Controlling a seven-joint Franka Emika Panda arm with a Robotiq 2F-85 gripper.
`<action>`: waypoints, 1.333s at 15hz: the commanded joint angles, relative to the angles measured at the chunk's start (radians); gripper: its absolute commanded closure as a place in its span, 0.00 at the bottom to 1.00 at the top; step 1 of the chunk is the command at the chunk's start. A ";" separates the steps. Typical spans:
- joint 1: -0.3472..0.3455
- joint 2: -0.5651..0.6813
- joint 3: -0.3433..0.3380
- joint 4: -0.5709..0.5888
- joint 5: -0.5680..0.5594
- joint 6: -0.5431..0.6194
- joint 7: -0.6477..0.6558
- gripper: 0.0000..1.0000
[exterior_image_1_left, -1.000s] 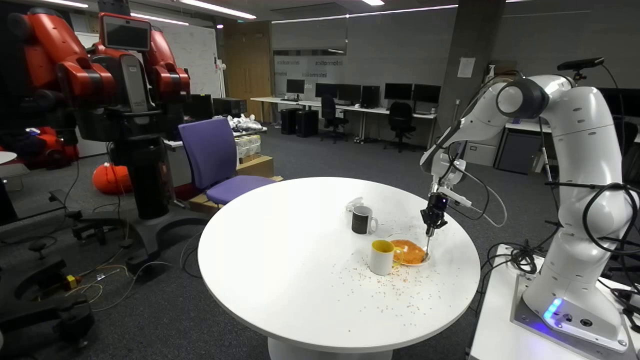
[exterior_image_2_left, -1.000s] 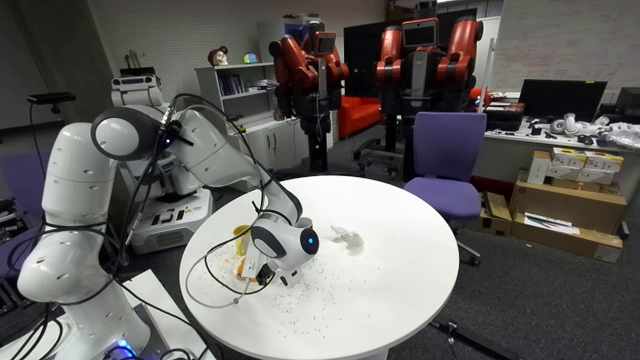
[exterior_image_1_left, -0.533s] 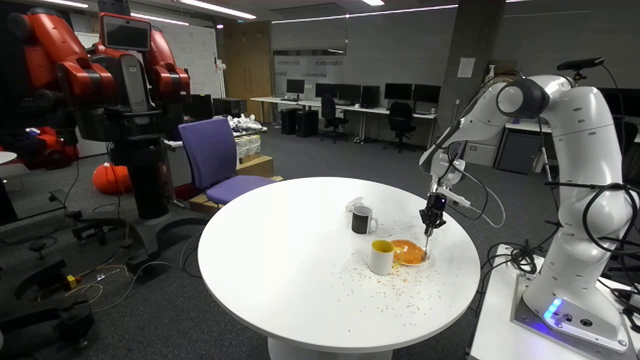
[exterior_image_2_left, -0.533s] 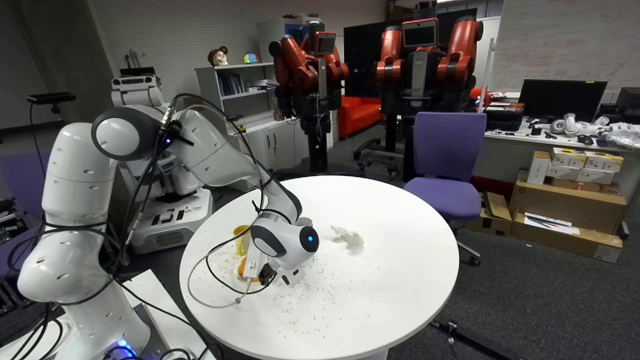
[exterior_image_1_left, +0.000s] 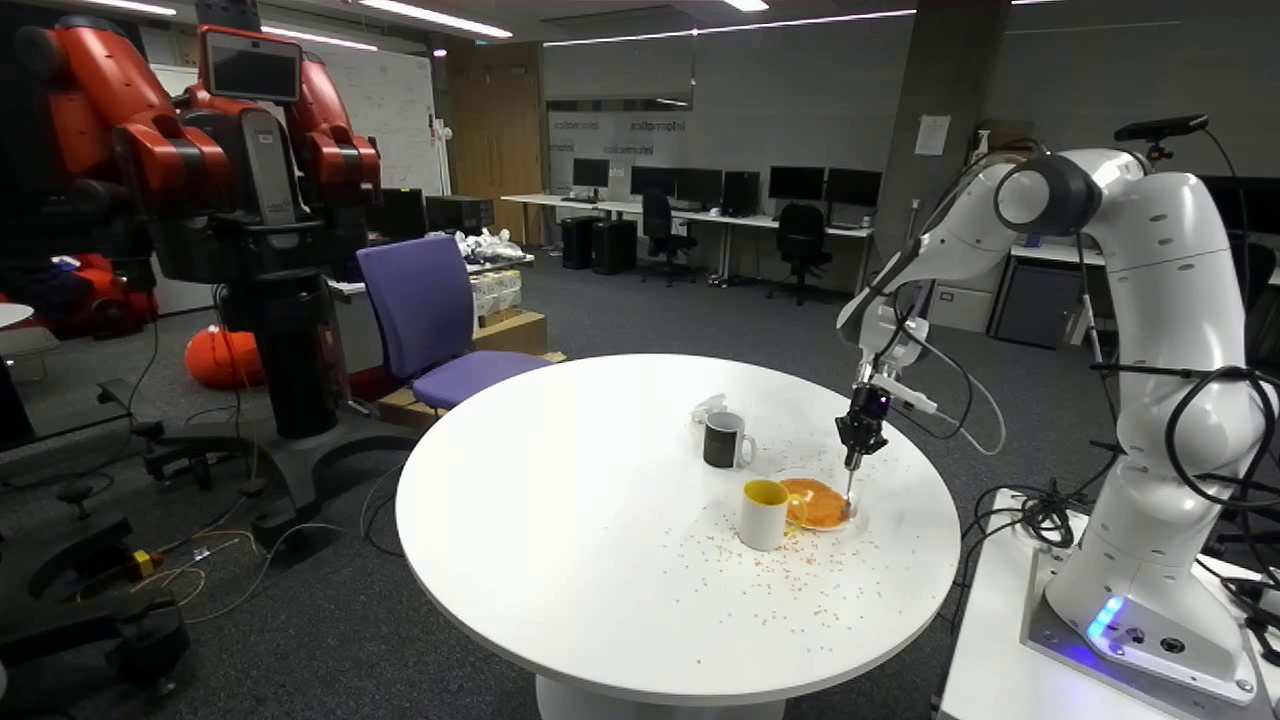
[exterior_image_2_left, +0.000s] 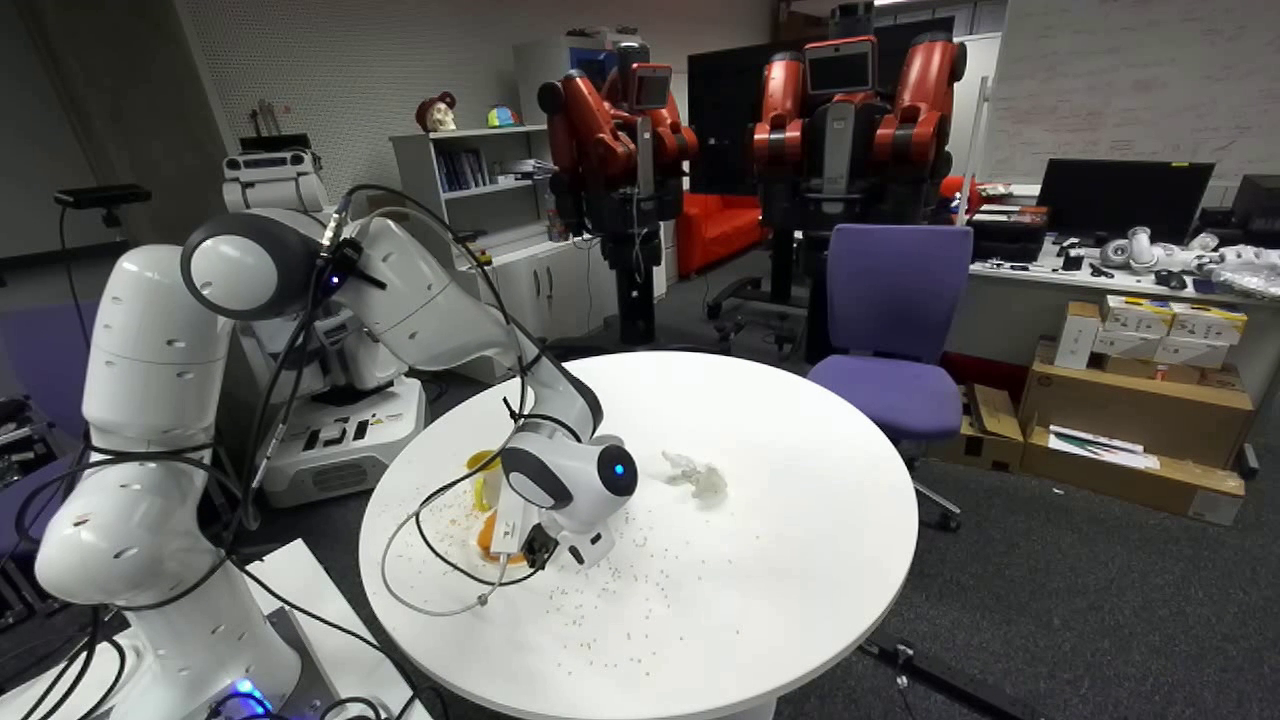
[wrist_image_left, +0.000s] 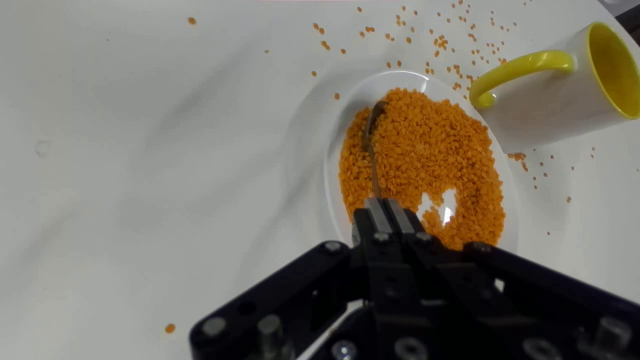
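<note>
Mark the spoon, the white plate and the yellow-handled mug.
Spoon (wrist_image_left: 373, 167): wrist view, on its thin handle just below the bowl.
White plate (wrist_image_left: 392, 80): wrist view, on its bare rim.
Yellow-handled mug (exterior_image_1_left: 763, 523): an exterior view, on its white outer wall.

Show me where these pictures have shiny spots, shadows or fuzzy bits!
Wrist view: white glints on the plate, soft grey shadows on the table beside it, the close-up gripper dark and slightly blurry; in an exterior view: ceiling lights glare white.
</note>
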 joint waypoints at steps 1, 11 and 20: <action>-0.001 -0.024 0.019 -0.027 0.013 0.079 -0.052 0.99; -0.007 -0.040 0.047 -0.040 0.037 0.134 -0.186 0.99; 0.004 -0.050 0.071 -0.049 0.137 0.193 -0.267 0.99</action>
